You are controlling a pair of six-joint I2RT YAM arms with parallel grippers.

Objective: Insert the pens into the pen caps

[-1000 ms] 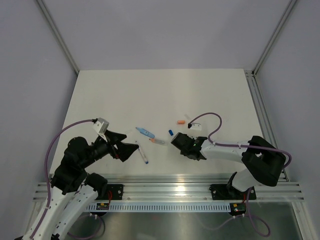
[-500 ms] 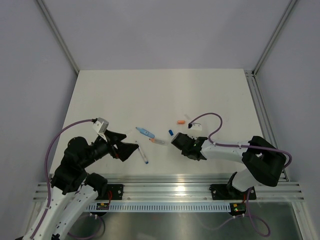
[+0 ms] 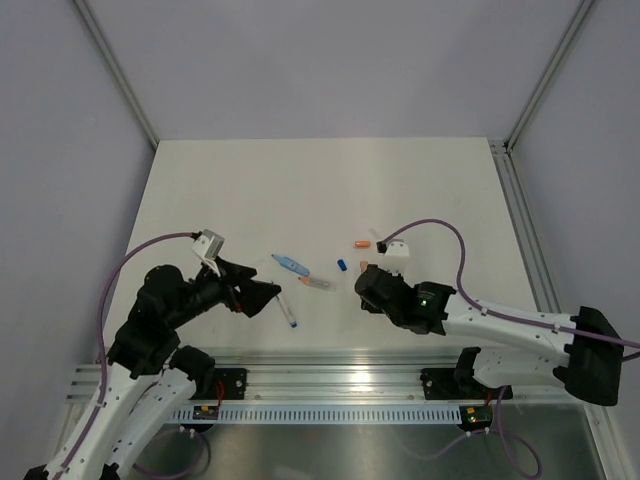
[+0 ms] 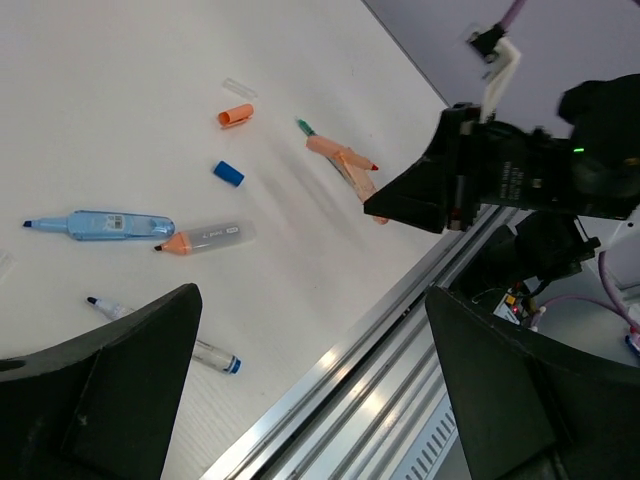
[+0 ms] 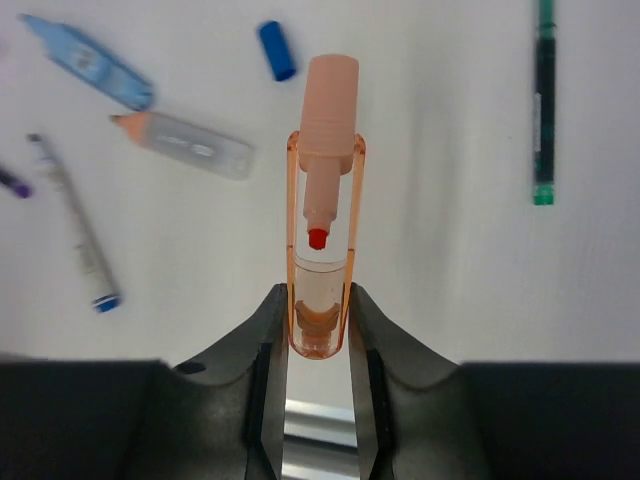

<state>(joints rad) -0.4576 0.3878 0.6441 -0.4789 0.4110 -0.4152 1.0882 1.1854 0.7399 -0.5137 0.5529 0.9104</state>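
My right gripper (image 5: 318, 320) is shut on a clear orange pen cap (image 5: 320, 300) and holds it above the table. A peach pen (image 5: 327, 95) with a red tip sits in the cap's mouth. In the top view this gripper (image 3: 366, 284) is right of centre. On the table lie a blue cap (image 5: 277, 50), an orange cap (image 4: 236, 115), a clear cap (image 4: 238, 88), a light blue marker (image 5: 90, 62), a clear pen with an orange tip (image 5: 185, 145), a white pen with a blue end (image 5: 75, 225) and a green-tipped dark pen (image 5: 543, 100). My left gripper (image 3: 268, 297) is open and empty, beside the white pen (image 3: 287, 312).
The metal rail (image 4: 400, 350) runs along the table's near edge, just below both grippers. The right arm's purple cable (image 3: 440, 235) loops over the table to the right.
The right arm has swung its elbow out to the right, and its gripper with the pen has risen. The left gripper has stayed beside the white pen.
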